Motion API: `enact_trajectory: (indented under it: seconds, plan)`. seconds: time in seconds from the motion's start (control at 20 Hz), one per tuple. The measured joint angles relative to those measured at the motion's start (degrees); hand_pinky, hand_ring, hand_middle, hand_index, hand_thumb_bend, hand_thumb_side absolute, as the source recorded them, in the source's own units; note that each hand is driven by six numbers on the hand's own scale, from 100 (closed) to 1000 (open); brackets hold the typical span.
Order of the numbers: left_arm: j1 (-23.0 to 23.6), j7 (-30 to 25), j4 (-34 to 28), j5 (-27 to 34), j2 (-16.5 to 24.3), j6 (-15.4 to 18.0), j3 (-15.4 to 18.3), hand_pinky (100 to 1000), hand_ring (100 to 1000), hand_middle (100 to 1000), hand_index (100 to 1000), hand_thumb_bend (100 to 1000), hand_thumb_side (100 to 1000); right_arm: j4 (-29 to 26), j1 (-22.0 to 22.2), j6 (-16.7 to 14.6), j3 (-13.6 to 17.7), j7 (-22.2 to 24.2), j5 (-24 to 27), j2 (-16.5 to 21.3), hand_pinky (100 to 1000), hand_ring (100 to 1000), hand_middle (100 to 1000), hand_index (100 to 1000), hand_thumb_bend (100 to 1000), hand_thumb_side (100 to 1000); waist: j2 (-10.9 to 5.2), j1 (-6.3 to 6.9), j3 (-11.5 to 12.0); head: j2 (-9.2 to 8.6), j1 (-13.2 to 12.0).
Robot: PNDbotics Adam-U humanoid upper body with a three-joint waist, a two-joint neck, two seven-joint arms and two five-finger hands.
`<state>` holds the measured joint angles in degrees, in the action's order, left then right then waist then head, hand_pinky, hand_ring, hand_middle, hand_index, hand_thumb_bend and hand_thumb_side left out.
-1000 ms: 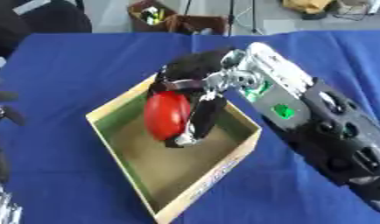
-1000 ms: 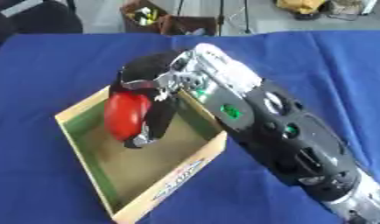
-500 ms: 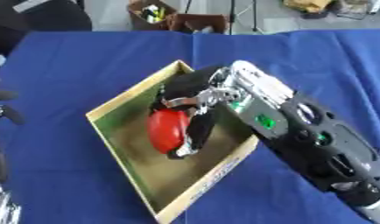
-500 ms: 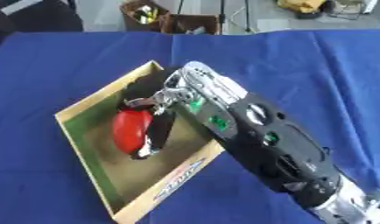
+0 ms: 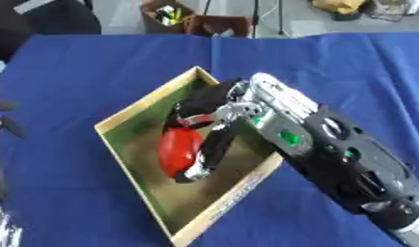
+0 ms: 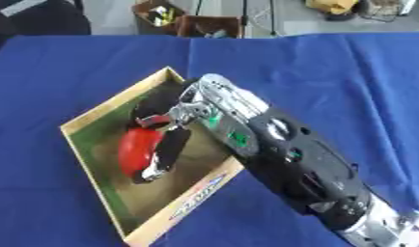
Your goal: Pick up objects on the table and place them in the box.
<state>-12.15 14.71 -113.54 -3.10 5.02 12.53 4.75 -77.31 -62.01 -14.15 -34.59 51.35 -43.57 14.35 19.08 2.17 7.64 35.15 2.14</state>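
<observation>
A shallow cardboard box (image 5: 142,107) with a green-brown floor lies askew on the blue table. My right arm reaches in from the lower right, and my right hand (image 5: 211,123) is down inside the box. Its fingers are curled round a red rounded object (image 5: 177,149), which sits low against the box floor. Fingers cover the object's right side. My left hand shows only as dark fingers at the left edge and a silver part (image 5: 3,234) at the lower left corner.
Blue cloth (image 5: 86,67) covers the table all around the box. Beyond the far edge stand brown boxes (image 5: 194,18) with small items and some floor clutter. A dark shape (image 5: 6,118) shows at the left edge.
My right hand has gone down into the box with the red object, from above its rim to near the floor. The rest of the picture has stayed the same.
</observation>
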Motion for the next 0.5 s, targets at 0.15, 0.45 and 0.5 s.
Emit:
enact_trajectory:
  seconds: [0.15, 0.45, 0.5]
  plan:
    - [0.00, 0.00, 0.00, 0.00, 0.00, 0.00, 0.00, 288, 535, 585, 698, 100, 944, -0.07, -0.01, -0.21, 0.72, -0.13, 0.02, 0.02, 940, 967, 911, 939, 814, 849, -0.02, 0.00, -0.18, 0.00, 0.00]
    - [0.00, 0.00, 0.00, 0.00, 0.00, 0.00, 0.00, 288, 535, 584, 698, 100, 943, -5.30, -0.05, 1.57, 6.10, -0.37, 1.62, 1.07, 795, 820, 782, 904, 595, 979, -0.28, 0.19, -0.39, 0.00, -0.18]
    - [0.00, 0.01, 0.00, 0.00, 0.00, 0.00, 0.01, 288, 535, 584, 698, 100, 943, -7.05, -0.06, 2.34, 7.52, -1.17, 2.26, 1.52, 725, 752, 733, 883, 487, 1000, -0.34, 0.24, -0.55, 0.00, -0.24]
